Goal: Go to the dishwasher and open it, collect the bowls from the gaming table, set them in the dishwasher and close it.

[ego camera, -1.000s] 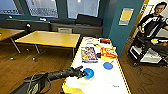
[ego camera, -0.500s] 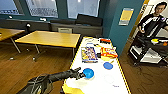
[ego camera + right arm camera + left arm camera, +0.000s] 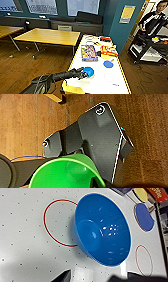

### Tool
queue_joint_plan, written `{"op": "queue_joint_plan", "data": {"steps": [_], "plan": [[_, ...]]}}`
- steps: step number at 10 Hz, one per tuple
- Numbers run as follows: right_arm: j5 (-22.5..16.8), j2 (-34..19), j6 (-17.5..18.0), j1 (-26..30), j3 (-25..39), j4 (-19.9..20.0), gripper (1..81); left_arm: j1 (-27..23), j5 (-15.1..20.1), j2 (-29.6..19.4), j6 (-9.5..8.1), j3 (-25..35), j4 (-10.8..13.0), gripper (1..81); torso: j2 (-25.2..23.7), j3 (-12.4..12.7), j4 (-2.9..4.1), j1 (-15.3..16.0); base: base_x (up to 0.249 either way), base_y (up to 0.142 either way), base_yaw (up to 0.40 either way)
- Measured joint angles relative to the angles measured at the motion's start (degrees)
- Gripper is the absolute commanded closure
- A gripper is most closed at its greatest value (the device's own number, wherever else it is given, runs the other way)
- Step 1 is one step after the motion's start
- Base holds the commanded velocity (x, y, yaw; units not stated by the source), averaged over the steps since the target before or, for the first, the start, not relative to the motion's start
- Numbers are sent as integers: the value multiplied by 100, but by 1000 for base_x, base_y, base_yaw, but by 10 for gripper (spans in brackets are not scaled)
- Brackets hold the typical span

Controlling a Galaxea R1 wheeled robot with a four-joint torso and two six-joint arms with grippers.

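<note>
In the head view the left arm comes in from the lower left of the frame, and its left end effector (image 3: 83, 73) sits at the near rim of a blue bowl (image 3: 88, 71). The bowl lies in the lower centre of the frame on the gaming table (image 3: 112, 85), a glossy white surface with yellow edges. Whether the bowl is gripped or only touched cannot be told.

The left wrist view shows the blue bowl (image 3: 103, 230) large and tilted, its hollow facing the camera, over the white speckled surface beside a red circle (image 3: 58, 223) printed on it. A flat blue disc (image 3: 143, 216) lies further along the surface; in the head view the same disc (image 3: 108, 64) sits right of centre, beyond the bowl. Boxed games (image 3: 89, 53) lie in the middle of the frame.

In the right wrist view a green bowl (image 3: 66, 174) sits close against the camera above a wooden floor (image 3: 22, 126); the right end effector's state cannot be told.

A person (image 3: 156, 18) stands at the upper right behind a black cart (image 3: 146, 50).
</note>
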Motion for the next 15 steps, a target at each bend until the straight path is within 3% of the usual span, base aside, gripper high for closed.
{"op": "queue_joint_plan", "data": {"steps": [1,2,4,6,7,12,14,15], "plan": [[13,0,0,29,-6,-5,811,-18,-7,46,-15,-67,0,10,2,-24,0,0,0,0,0],[11,2,0,29,-11,-5,811,-18,-5,59,-266,-146,0,10,2,-22,0,0,0,0,0],[9,30,-2,32,-30,-9,811,-18,-63,-30,-919,-218,-4,10,2,-22,0,0,0,0,0],[6,59,-2,29,-32,-11,811,-5,-614,-325,-1663,-216,-28,10,2,-22,0,0,0,0,0],[9,59,-2,32,-43,-11,811,1,-796,-433,-1807,-216,-39,10,2,-22,0,0,0,0,0],[9,61,0,35,-56,-13,811,76,-863,-319,-1869,-267,-48,10,2,-22,-18,0,0,0,0],[6,61,0,41,-56,-33,811,83,-862,-206,-1866,-397,-44,10,2,-22,-144,0,0,0,0],[5,61,0,27,-56,-39,811,87,-870,-140,-1866,-393,-44,10,2,-22,-162,0,0,0,0]]}}
